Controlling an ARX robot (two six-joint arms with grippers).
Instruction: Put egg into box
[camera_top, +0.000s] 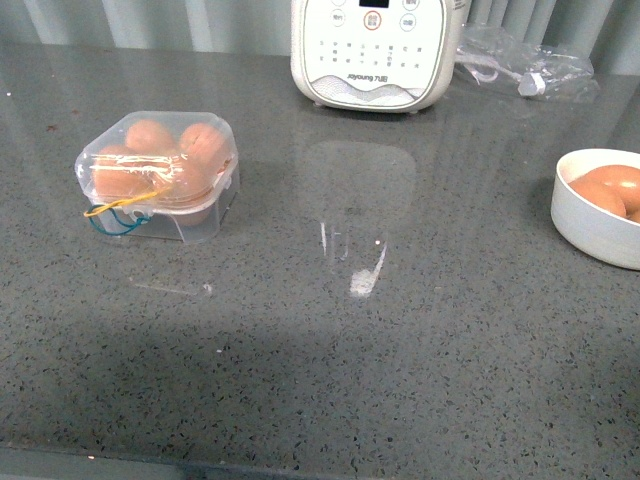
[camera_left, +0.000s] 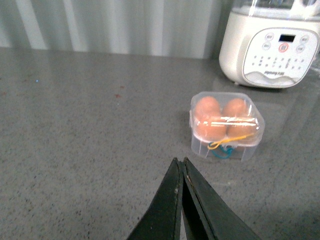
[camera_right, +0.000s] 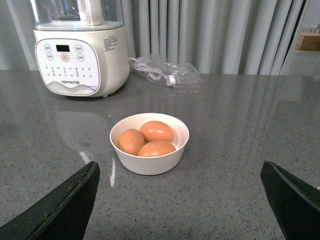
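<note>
Closest to my left wrist camera is my left claw (camera_left: 182, 167), both black fingers pressed together with nothing between them, hanging over bare grey table (camera_top: 330, 380) a little short of the box (camera_left: 226, 125). That box sits on my left side of the table with its clear lid down, a yellow cord and a blue cord trailing off the front. Through the plastic I can count brown eggs in it: two rounded tops at the back are clear, and the front pair look filled too, though the glare on the lid makes me less than sure about all four slots. So my read is either the box is already full and closed, or the lid needs to come up before anything else goes in. Over on my right, my right claw (camera_right: 180, 200) is spread wide, fingers far apart at the two edges of the wrist view, gripping nothing and touching nothing. Right between them, further out, is the white bowl (camera_right: 149, 162) with three brown eggs; the egg (camera_right: 156, 131) on top at the back would be the easiest to get at. Behind everything there's a white soy milk maker (camera_top: 375, 50) and a crumpled plastic bag (camera_top: 520, 65). No egg is in either claw.
</note>
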